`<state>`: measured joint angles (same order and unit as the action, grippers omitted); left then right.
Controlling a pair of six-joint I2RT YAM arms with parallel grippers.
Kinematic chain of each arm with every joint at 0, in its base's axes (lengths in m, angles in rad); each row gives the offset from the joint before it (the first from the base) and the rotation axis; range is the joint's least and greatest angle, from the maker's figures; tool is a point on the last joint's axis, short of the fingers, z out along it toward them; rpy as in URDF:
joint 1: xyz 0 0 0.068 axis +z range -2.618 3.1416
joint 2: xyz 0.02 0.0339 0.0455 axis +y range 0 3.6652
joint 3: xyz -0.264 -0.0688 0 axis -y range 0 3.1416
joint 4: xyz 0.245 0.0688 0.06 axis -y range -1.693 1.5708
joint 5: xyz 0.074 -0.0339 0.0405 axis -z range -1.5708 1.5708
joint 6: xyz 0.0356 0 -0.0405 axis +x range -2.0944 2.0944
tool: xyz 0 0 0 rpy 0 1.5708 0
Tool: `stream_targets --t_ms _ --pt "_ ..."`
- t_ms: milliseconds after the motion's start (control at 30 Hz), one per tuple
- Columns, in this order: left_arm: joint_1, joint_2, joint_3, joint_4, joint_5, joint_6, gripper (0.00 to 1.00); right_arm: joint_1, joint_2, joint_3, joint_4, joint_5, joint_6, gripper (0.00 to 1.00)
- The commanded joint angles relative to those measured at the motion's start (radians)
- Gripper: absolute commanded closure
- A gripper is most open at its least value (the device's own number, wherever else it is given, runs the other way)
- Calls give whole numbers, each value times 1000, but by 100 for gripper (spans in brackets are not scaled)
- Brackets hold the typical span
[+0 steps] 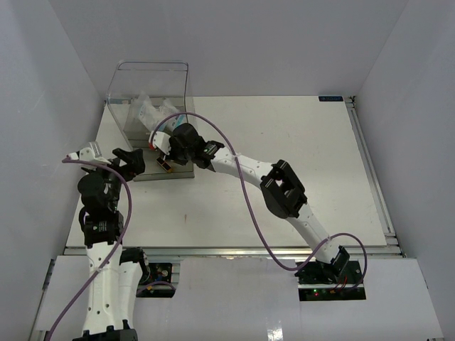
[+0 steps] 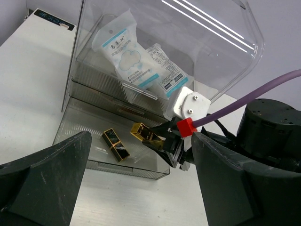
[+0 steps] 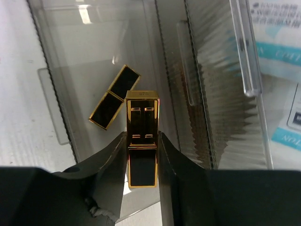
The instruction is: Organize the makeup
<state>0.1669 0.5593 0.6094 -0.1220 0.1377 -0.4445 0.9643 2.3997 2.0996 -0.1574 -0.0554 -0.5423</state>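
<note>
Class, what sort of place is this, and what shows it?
Probably a robotics test cell: white walls enclose a white table, a left arm and right arm are bolted at its near edge, and a clear organizer sits staged.

- The tube [image 3: 142, 106] between the jaws of the right gripper [image 3: 142, 143] is shiny gold with black panels.
- Those jaws are black.
- A second tube [image 3: 114, 96] has the same gold edges and black sides.
- The packets [image 2: 123, 49] are see-through, with white labels, light blue bands and a white cloud shape.
- The box [image 2: 235, 42] is clear, and its drawer front [image 2: 101, 92] has thin ribbed lines.
- The cable [image 2: 263, 92] is purple.
- A small block [image 2: 186, 126] on that gripper is red, next to a white cap [image 2: 190, 104].
- The surface [image 1: 284, 142] is plain white.
</note>
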Motion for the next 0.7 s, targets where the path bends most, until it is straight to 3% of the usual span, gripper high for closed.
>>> stream_targets --t_ms 0,167,267,333,433,467,500,567,667 --pt "-1 38 -9 2 44 -1 2 -4 -23 -12 138 90 15 49" --pt "-1 77 -10 6 75 -9 2 -4 -115 -99 99 28 37 35" --pt "-1 112 -13 10 96 -28 2 -5 -229 -165 12 -92 35 29" --pt "-1 160 -17 15 125 -52 2 -16 -313 -203 -132 -237 -25 28" --pt "0 239 -25 13 175 -132 6 -73 -528 -339 -230 -544 -68 32" --pt "-1 279 -33 10 206 -184 15 -99 -604 -431 -231 -621 -69 33" --pt "0 309 -34 4 229 -234 22 -118 -659 -533 -230 -669 -71 35" --pt "-1 366 -37 -2 276 -309 34 -158 -760 -697 -220 -734 -88 48" --pt "-3 434 -74 7 318 -393 52 -264 -968 -955 -130 -730 -51 65"
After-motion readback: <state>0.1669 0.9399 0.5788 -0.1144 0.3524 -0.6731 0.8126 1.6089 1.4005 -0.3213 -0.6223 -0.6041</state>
